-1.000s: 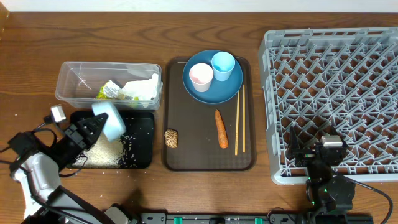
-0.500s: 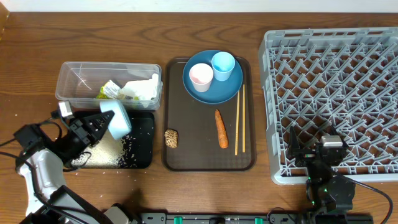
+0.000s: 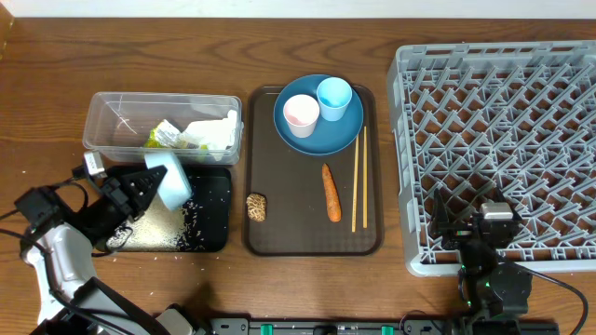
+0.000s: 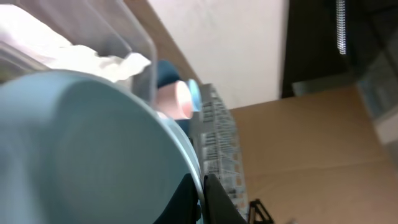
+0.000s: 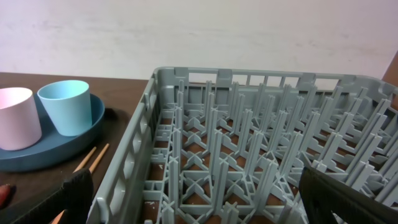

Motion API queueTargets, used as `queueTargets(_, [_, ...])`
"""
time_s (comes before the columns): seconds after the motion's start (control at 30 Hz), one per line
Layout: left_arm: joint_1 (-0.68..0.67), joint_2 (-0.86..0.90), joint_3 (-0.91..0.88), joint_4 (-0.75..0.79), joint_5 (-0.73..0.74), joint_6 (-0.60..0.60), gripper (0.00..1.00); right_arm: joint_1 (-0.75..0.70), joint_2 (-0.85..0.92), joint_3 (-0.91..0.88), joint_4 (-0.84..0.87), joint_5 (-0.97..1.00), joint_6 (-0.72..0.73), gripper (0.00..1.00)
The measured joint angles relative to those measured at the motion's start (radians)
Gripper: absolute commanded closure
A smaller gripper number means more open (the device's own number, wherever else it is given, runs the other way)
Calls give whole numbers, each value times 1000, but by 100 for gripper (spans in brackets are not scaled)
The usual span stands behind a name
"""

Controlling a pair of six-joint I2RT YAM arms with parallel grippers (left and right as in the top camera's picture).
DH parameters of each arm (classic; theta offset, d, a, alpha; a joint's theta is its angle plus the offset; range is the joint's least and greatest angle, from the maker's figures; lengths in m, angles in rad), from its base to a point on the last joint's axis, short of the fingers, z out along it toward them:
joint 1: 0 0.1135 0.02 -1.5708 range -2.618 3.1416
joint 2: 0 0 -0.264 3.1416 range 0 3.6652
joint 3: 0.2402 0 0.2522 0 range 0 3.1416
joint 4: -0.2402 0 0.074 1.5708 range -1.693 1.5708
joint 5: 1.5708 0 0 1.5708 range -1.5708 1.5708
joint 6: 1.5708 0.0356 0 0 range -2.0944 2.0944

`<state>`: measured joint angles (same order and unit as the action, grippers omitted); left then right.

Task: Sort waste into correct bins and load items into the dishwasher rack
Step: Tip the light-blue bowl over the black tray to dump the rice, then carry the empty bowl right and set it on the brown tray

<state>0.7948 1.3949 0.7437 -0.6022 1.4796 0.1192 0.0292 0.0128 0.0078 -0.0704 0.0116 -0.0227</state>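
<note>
Jaws L clamped on light-blue bowl (image 3: pixel 173 177) over black tray (image 3: pixel 225 212), jaws R wide, empty; rice (image 3: pixel 154 229) still on black tray, wrappers (image 3: pixel 197 136) in clear tub; carrot (image 3: pixel 331 194), lump (image 3: pixel 256 207), rack (image 3: pixel 401 158) loading pending.

Overhead looks straight down; both low wrist views share the white-pink cup (image 5: pixel 17 117).

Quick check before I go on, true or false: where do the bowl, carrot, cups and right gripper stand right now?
1. The left gripper holds the light-blue bowl tilted over the black tray: true.
2. The carrot piece lies in the clear tub: false, it is on the brown tray.
3. The white-pink cup and light-blue cup stand in the dishwasher rack: false, they are on the dark-blue plate.
4. The right gripper is open: true.
</note>
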Motion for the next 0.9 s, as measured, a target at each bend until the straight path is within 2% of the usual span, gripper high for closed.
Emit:
queueTargets(0.23, [-18,-77,101,16,-180,-134,94,0,0,0,0,0,0,1])
queueTargets(0.4, [-129,-228,141,18,-363,-208,94,0,0,0,0,0,0,1])
queueTargets(0.63, [-463,-356,142,23,-668,-277,94,0,0,0,0,0,0,1])
queueTargets(0.9, [-887,-289,159,72,-961,-304,94,0,0,0,0,0,0,1])
